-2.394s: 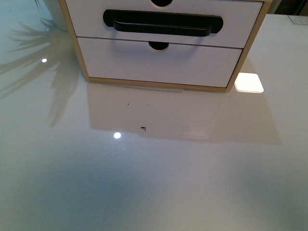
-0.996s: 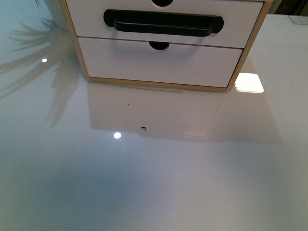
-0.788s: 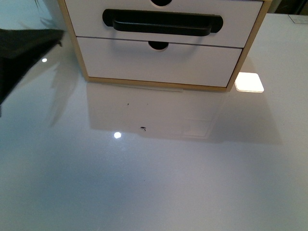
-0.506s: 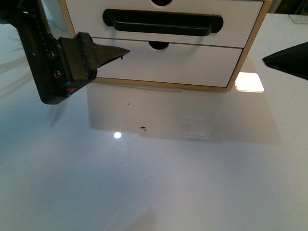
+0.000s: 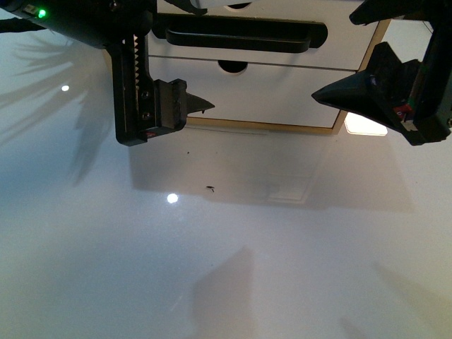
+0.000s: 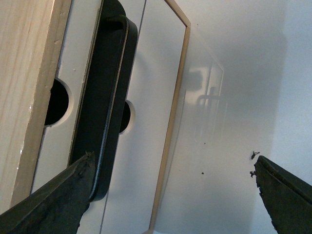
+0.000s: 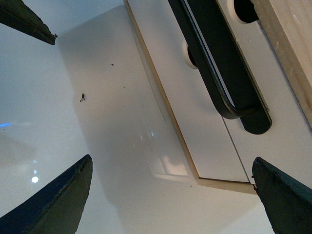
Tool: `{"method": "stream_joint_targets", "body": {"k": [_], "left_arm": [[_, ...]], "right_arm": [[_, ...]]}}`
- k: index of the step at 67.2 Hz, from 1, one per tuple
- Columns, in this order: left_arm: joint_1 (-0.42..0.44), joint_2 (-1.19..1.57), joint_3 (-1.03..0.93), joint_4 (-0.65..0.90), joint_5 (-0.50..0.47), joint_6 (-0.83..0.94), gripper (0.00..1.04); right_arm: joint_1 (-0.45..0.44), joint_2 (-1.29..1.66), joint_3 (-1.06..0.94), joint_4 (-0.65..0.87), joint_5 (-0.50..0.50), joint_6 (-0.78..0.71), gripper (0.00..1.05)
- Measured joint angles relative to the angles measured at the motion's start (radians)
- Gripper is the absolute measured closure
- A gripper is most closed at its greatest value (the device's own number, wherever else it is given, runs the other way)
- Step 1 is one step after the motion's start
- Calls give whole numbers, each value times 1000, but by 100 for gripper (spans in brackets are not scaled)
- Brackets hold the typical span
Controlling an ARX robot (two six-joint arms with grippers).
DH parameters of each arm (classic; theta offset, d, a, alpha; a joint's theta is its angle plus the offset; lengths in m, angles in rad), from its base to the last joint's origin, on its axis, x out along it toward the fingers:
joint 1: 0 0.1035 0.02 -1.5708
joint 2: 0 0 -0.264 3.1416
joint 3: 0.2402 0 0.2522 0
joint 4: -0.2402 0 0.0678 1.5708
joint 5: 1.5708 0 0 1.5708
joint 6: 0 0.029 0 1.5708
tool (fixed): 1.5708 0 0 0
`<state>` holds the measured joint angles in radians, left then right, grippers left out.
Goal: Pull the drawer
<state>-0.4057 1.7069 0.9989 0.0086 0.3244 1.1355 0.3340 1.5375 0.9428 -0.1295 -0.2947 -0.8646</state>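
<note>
The drawer [image 5: 342,41] has a white front with a long black bar handle [image 5: 240,34] in a dark recess, and it sits flush in the light wood cabinet. My left gripper [image 5: 192,56] hangs open in front of the handle's left end, touching nothing. My right gripper [image 5: 335,56] hangs open before the cabinet's right part, also apart from it. In the left wrist view the handle [image 6: 109,97] runs past one finger of the open left gripper [image 6: 171,161]. The right wrist view has the handle [image 7: 219,63] well beyond the open right gripper [image 7: 171,163].
Below the handled drawer is a plain white drawer front [image 5: 268,92] with only a notch. The wood frame [image 5: 369,67] stands on a glossy white table [image 5: 282,268]. On the table lie a small dark speck [image 5: 210,188] and a bright window reflection [image 5: 365,123].
Both arms have come into view from the sides and now hang in front of the cabinet. The drawer has not moved.
</note>
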Motion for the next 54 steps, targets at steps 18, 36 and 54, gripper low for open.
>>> {"method": "stream_joint_targets", "body": {"k": [18,36,54], "left_arm": [[2,84,94,-49,-11,29,7],[15,142,162,-76,-13,32,7],[28,170,176,-80,-13,31,7]], "right_arm": [[0,71,58,12,-42,-23,9],[-3,137,122,19,-59,-23,9],[-9,241,211,17,-77,-18,9]]}}
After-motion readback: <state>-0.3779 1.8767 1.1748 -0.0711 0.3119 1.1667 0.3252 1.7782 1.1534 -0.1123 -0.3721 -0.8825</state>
